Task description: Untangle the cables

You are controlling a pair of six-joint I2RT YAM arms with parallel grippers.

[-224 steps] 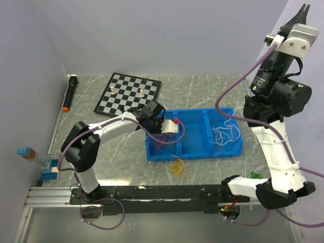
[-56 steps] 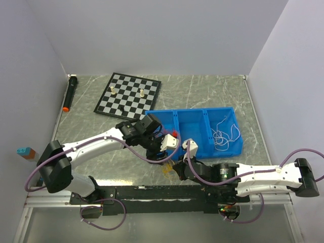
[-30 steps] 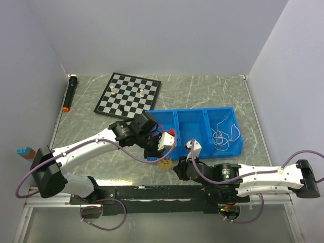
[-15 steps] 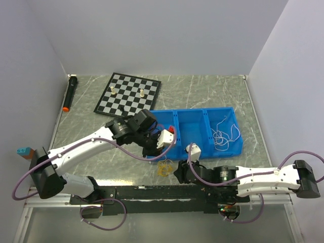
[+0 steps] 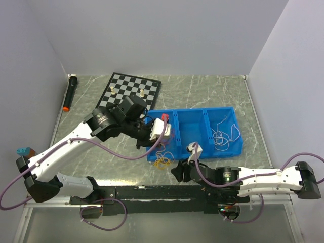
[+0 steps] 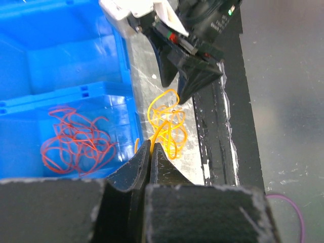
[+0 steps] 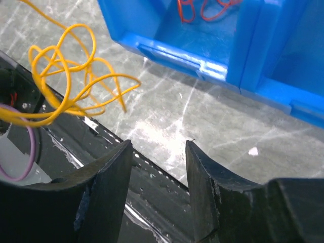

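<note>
Left end effector (image 6: 151, 148) pinches the orange cable (image 6: 169, 121) beside the blue bin (image 6: 61, 96); right end effector (image 7: 158, 147) gapes nearby.

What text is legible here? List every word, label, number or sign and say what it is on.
None can be read in any view.
chessboard: plain squares, no letters or numbers visible.
blue bin: no label visible.
orange cable in the left pincer: no tag.
right arm's motor housing: a small green dot, too small to read as a sign.
</note>
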